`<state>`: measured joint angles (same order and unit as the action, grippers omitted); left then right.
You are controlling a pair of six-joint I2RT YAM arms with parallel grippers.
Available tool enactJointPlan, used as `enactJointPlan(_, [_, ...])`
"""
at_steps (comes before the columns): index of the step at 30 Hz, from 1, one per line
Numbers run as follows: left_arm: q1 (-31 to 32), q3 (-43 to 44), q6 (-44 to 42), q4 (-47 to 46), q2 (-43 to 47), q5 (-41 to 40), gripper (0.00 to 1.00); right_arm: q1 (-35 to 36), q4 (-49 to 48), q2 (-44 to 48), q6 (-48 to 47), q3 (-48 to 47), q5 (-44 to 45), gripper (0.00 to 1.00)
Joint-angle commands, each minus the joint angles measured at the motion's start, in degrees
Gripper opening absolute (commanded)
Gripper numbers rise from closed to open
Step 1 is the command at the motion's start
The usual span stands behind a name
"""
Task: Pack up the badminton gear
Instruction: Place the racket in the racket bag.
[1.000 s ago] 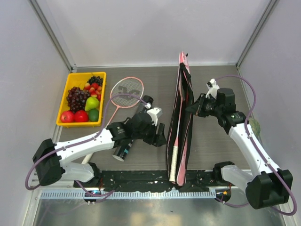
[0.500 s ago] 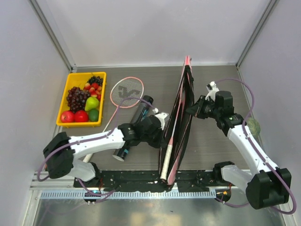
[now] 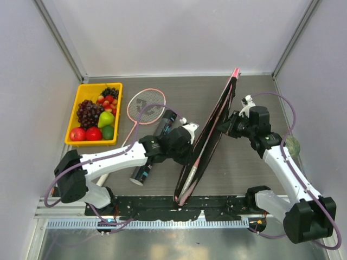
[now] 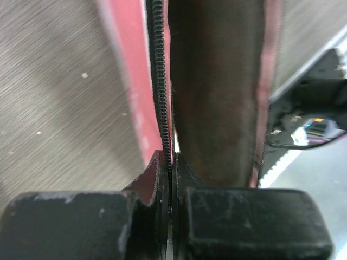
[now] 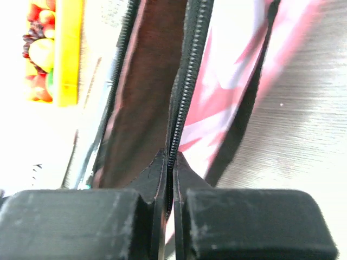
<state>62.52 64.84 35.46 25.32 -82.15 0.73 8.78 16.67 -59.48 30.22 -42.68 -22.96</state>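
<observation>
The pink racket-shaped bag (image 3: 219, 111) stands on edge, slanting from the back right to the near middle of the table. My left gripper (image 3: 191, 142) is shut on its black zipper edge (image 4: 160, 81) at mid-length. My right gripper (image 3: 228, 123) is shut on the opposite zipper edge (image 5: 190, 65) nearer the wide end. Between the two edges the bag's dark inside (image 4: 217, 81) shows. A white handle (image 3: 185, 189) shows in the bag's narrow near end. A pink-framed racket (image 3: 145, 104) lies flat to the left. The dark tube (image 3: 142, 172) lies partly under my left arm.
A yellow tray (image 3: 73, 116) of fruit sits at the left side, and its rim (image 5: 68, 54) also shows in the right wrist view. A green netted ball (image 3: 293, 144) rests by the right wall. Walls close in the left, back and right.
My left gripper has closed on the bag's zipper edge. The bag has swung: its wide end moved right toward the back corner and its narrow end moved left. The right grip is unchanged.
</observation>
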Motion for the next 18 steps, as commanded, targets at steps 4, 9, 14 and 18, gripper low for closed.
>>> enactJointPlan(4, [-0.3, -0.2, -1.7, -1.2, -0.5, -4.3, 0.00, -0.3, -1.9, 4.1, -1.7, -4.8, 2.1, 0.05])
enactJointPlan(9, [2.0, -0.6, -2.0, -3.8, 1.9, -6.8, 0.00, -0.3, -7.1, 2.3, -0.7, 1.5, 1.3, 0.05])
enactJointPlan(14, [2.3, -3.4, -1.5, -6.2, 2.0, -8.5, 0.00, -0.3, -8.7, 2.7, -0.8, 3.5, 2.7, 0.05])
enactJointPlan(18, [2.4, -3.1, -1.4, -5.0, 0.8, -7.2, 0.09, -0.3, -12.0, 2.4, -1.7, 4.3, -2.3, 0.05])
